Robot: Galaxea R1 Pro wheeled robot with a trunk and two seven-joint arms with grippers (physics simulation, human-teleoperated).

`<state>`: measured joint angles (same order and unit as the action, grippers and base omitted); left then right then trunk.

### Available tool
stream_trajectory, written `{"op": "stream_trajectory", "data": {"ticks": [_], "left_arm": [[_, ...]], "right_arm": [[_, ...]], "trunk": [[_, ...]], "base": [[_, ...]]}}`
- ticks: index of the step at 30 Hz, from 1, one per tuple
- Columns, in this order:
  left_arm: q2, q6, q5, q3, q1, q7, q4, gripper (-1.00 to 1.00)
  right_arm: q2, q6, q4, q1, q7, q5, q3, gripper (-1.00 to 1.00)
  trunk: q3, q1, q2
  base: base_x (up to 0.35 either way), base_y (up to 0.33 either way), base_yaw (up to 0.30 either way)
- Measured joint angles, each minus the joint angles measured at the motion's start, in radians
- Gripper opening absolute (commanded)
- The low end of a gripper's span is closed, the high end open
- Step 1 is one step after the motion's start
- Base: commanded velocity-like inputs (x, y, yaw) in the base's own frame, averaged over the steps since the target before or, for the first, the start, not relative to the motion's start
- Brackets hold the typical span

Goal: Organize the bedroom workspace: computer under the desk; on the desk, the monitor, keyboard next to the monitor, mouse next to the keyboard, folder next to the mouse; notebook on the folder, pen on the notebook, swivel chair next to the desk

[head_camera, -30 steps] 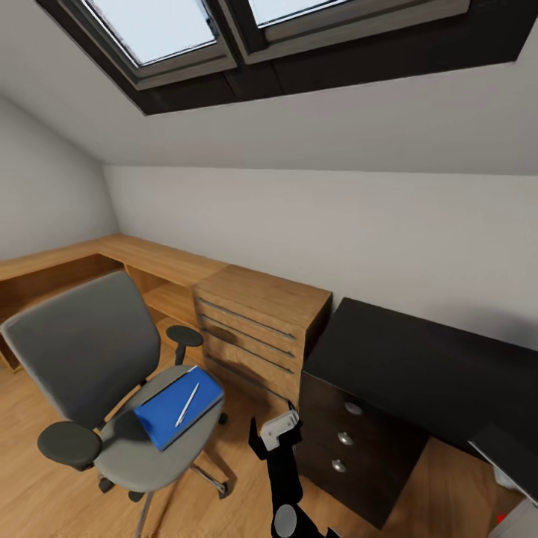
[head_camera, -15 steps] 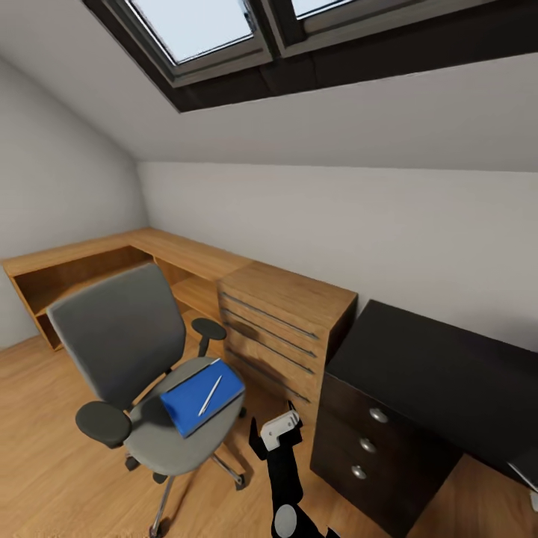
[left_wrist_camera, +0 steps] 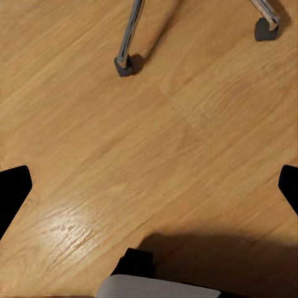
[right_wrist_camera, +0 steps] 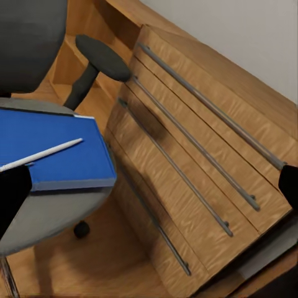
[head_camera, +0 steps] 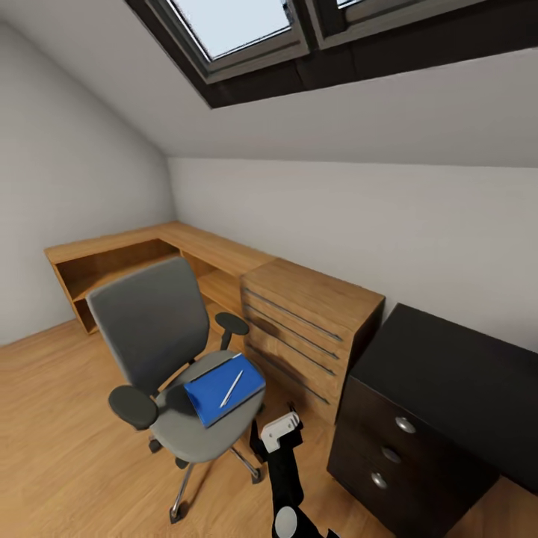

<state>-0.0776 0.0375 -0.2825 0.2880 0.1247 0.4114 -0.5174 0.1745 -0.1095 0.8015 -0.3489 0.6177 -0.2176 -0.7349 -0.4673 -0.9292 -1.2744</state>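
Observation:
The grey swivel chair [head_camera: 153, 329] stands on the wood floor left of centre in the head view. On its seat lies the blue folder [head_camera: 224, 388] [right_wrist_camera: 53, 149], with the slim pen [head_camera: 231, 388] [right_wrist_camera: 43, 155] on top. The black desk [head_camera: 448, 373] with its knobbed drawer unit fills the lower right. My right gripper [head_camera: 275, 435] [right_wrist_camera: 149, 186] is open and empty, held low just right of the seat, facing folder and chest. My left gripper [left_wrist_camera: 149, 192] is open over bare floor near the chair's chrome legs [left_wrist_camera: 129, 34]. Computer, monitor, keyboard, mouse and notebook are out of view.
A light-wood chest of drawers [head_camera: 306, 329] [right_wrist_camera: 198, 143] with long bar handles stands between chair and desk. A low wooden shelf unit [head_camera: 127, 258] runs along the walls behind the chair. Skylights [head_camera: 232, 22] sit in the sloped ceiling.
The whole head view has swung left: chair, chest and desk sit further right in the picture, and more of the left wall shows. Folder and pen lie unmoved on the seat.

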Motion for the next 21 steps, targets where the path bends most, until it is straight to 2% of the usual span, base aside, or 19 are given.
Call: {"op": "stream_trajectory", "data": {"ticks": [21], "left_arm": [[0.000, 0.000, 0.001, 0.004, 0.000, 0.000, 0.017, 1.00]], "right_arm": [[0.000, -0.011, -0.029, 0.000, -0.001, 0.000, 0.000, 1.00]], "trunk": [[-0.018, 0.000, 0.000]], "base": [[0.000, 0.000, 0.217]]}}
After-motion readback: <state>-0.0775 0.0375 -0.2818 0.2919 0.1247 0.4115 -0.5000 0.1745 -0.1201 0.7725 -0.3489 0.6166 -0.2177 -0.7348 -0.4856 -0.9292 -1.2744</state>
